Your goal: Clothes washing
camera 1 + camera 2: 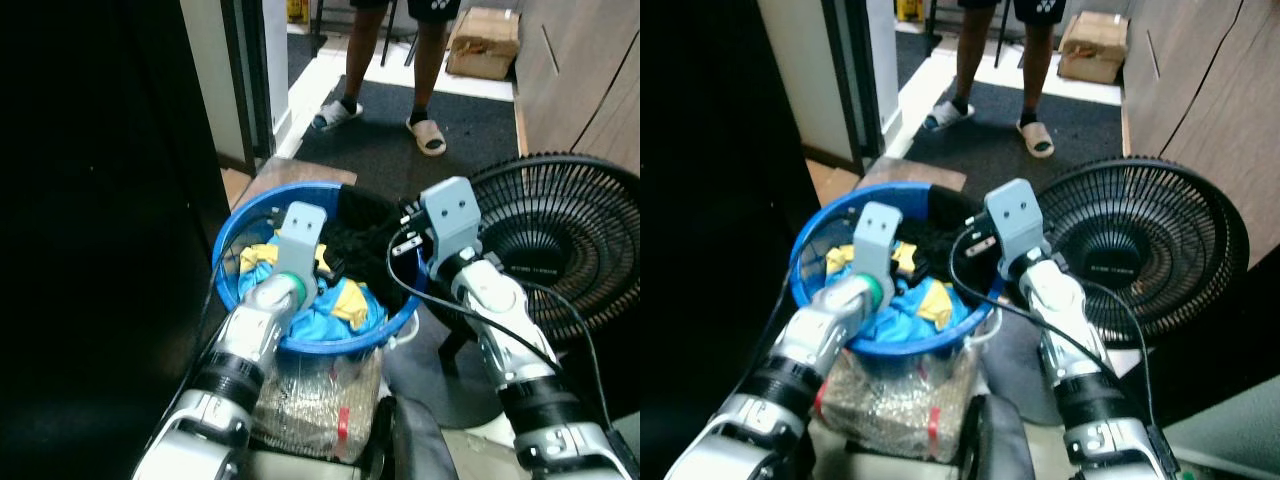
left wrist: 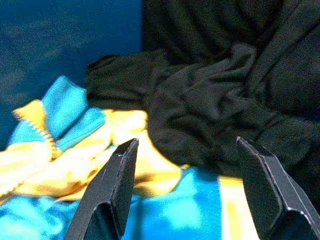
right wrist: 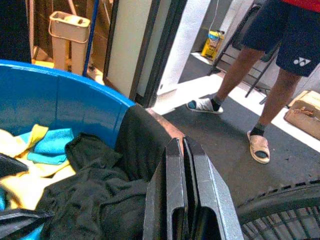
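Observation:
A round blue basket in front of me holds a black garment at the back and a blue and yellow garment in front. My left gripper hangs inside the basket, open, just above where the black cloth meets the blue and yellow cloth; nothing is between its fingers. My right gripper is shut and empty. It is held over the basket's right side, above the black garment.
A black floor fan stands close on the right of the basket. A person's legs in sandals stand on the dark mat beyond, near a cardboard box. A dark panel fills the left. A plastic-wrapped bundle lies under the basket.

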Controlling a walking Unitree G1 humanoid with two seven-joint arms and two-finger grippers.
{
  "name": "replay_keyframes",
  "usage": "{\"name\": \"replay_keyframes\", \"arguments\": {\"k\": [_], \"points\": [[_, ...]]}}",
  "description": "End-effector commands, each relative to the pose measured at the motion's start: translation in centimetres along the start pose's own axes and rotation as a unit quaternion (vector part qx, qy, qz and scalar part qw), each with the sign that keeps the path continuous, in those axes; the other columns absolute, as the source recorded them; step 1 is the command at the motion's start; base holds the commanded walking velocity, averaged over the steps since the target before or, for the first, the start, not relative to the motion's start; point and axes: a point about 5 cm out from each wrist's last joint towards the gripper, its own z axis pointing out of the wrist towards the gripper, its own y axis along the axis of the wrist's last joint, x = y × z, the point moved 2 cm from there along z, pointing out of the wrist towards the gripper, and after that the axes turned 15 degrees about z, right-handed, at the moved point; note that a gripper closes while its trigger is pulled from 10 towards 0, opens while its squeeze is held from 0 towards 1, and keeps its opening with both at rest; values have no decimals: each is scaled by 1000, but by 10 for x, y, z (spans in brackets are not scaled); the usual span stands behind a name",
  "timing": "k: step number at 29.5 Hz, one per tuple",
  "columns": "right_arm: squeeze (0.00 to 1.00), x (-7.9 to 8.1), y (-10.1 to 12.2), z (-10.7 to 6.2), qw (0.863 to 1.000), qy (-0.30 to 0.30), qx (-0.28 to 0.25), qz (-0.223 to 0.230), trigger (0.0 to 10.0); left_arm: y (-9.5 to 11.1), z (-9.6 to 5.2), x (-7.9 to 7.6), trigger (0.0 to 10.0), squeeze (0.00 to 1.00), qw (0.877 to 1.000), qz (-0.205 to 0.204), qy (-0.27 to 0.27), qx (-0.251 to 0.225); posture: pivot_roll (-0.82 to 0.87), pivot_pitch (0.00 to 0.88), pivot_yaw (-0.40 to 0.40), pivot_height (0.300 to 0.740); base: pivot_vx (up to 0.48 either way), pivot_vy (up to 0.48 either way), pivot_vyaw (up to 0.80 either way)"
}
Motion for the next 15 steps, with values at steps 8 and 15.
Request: {"name": "replay_keyframes", "arguments": {"k": [8,15], "points": [[0,-10,-5,-6,1000,-15,9,-1,10000,-9,5,-10,10000,0,992,-102,-29,64,20,159,42,515,0,0,0],[0,-8,-8,-7,1000,-15,10,2,10000,-17,3,-14,10000,0,996,-39,-32,71,24,164,48,515,0,0,0]]}}
